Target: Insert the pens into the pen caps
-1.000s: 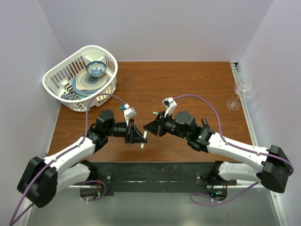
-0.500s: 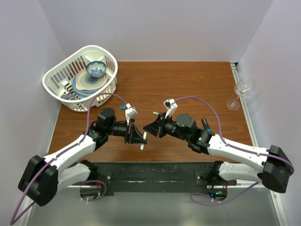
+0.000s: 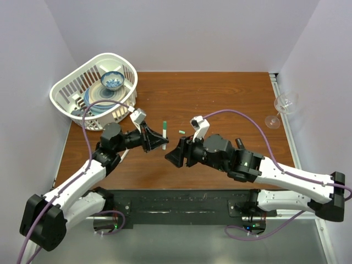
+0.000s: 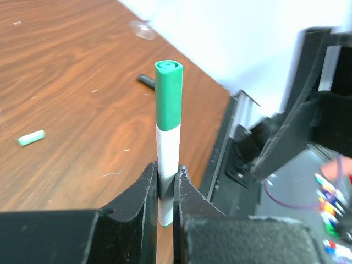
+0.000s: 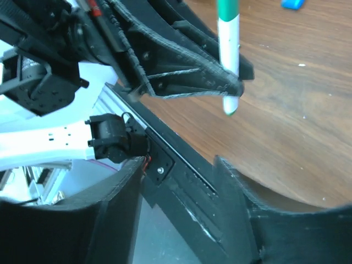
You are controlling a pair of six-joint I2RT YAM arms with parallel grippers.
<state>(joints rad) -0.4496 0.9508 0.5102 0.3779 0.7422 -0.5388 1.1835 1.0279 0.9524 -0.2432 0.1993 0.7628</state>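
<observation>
A white pen (image 3: 164, 136) with a green pen cap (image 3: 164, 125) seated on its upper end stands upright in my left gripper (image 3: 162, 141), which is shut on the pen's lower part. In the left wrist view the capped pen (image 4: 168, 137) rises from between the shut jaws of the left gripper (image 4: 166, 181). My right gripper (image 3: 171, 155) hangs just right of it, open and holding nothing. In the right wrist view the right gripper (image 5: 179, 165) stands apart below the pen (image 5: 228, 38). A loose green cap (image 3: 182, 132) lies on the table, and a blue cap (image 5: 291, 4) lies farther off.
A white basket (image 3: 60, 94) with a bowl and plates stands at the back left. A wine glass (image 3: 283, 105) lies at the right edge. A small black piece (image 4: 146, 81) lies on the wooden table (image 3: 231, 99).
The right gripper opened and drew back from the pen. The left arm swung up and forward, carrying the pen, which now stands upright with the green cap on it.
</observation>
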